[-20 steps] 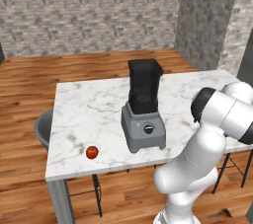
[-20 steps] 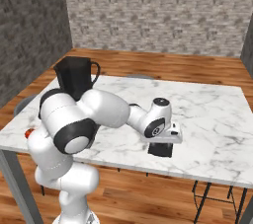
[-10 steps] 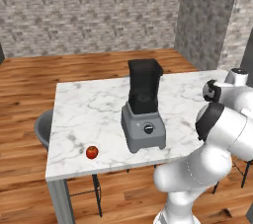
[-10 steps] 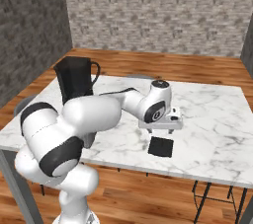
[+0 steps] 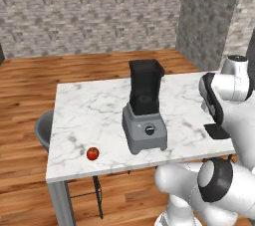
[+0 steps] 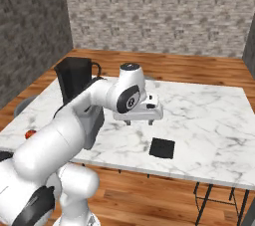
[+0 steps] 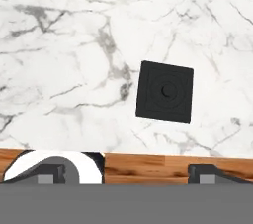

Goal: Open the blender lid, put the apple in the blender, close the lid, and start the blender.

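While jaws hang wide and empty, one blender lid, one blender, one apple.

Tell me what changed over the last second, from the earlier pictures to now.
The gripper let go of the blender lid and rose off it, jaws open; the lid now lies flat on the marble table near its front edge. The blender, its jar open, and the apple stayed put.
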You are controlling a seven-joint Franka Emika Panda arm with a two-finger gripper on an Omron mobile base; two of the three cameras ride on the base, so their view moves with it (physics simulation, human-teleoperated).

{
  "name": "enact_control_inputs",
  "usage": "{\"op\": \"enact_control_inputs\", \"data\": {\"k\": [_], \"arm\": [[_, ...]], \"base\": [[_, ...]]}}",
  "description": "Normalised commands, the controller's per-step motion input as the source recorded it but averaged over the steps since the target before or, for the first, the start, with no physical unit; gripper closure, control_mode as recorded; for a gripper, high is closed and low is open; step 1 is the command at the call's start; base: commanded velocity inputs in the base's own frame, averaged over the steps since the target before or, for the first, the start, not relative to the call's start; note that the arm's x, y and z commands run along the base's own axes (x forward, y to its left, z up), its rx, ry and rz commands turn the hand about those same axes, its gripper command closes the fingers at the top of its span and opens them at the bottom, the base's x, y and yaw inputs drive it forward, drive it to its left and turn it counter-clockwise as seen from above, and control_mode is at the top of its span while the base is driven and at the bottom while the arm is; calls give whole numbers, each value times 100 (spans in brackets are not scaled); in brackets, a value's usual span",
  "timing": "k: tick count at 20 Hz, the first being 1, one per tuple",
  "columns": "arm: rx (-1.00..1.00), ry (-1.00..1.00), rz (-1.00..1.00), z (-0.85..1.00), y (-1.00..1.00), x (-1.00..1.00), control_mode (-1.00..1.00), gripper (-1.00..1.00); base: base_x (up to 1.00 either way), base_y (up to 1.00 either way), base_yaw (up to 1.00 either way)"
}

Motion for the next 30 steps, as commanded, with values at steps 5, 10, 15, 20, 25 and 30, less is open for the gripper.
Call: {"op": "enact_control_inputs", "data": {"k": [5, 10, 15, 20, 25, 30], "arm": [[-2, -2, 8, -3, 68, -79, -100, -100], [0, 0, 3, 12, 95, -65, -100, -100], [0, 0, 0, 19, 100, -49, -100, -100], [0, 0, 0, 6, 100, -41, -100, -100], [0, 0, 0, 0, 100, -24, -100, -100], [0, 0, 0, -1, 100, -2, -100, -100]], "base": [[0, 0, 0], [0, 0, 0], [0, 0, 0], [0, 0, 0], [0, 0, 0], [0, 0, 0]]}}
